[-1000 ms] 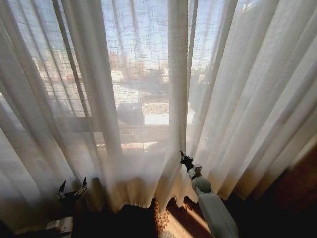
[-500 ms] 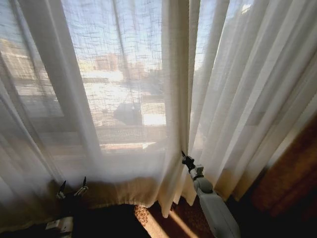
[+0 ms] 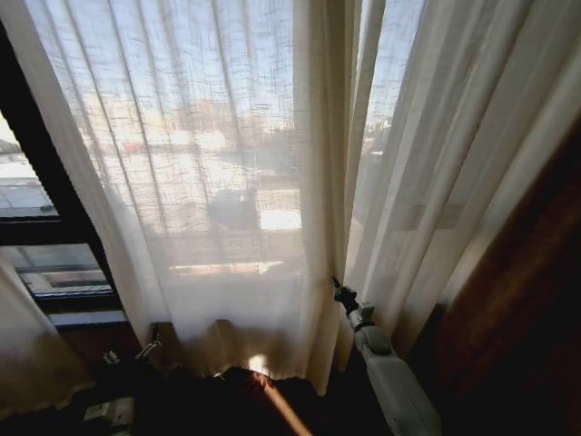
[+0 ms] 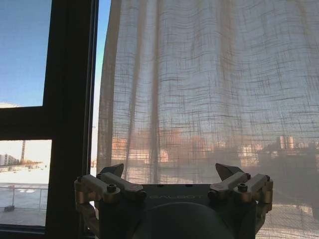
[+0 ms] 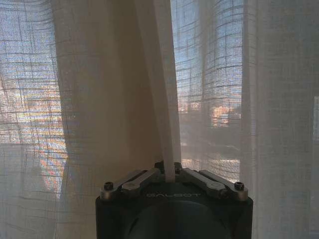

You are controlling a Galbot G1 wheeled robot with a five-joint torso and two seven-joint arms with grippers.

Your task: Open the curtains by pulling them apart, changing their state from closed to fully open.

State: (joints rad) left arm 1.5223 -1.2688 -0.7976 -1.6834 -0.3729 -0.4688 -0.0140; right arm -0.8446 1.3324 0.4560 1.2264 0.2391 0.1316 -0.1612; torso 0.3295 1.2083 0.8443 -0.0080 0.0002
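The curtains are sheer off-white pleated panels. In the head view a wide panel hangs in the middle and a bunched panel hangs to its right. A lower piece of curtain shows at the far left. My right gripper is shut on a vertical fold where the two panels meet; the right wrist view shows that fold pinched in the right gripper. My left gripper sits low at the left, open and apart from the fabric. In the left wrist view the left gripper faces the curtain.
A dark window frame with bare glass stands left of the middle panel, also seen as the frame in the left wrist view. A brown drape hangs at the right. A sunlit streak crosses the dark floor.
The whole head view has shifted. The middle panel's left edge now stands further right, baring dark frame and glass at the left. My right gripper still holds its fold; the left stays open.
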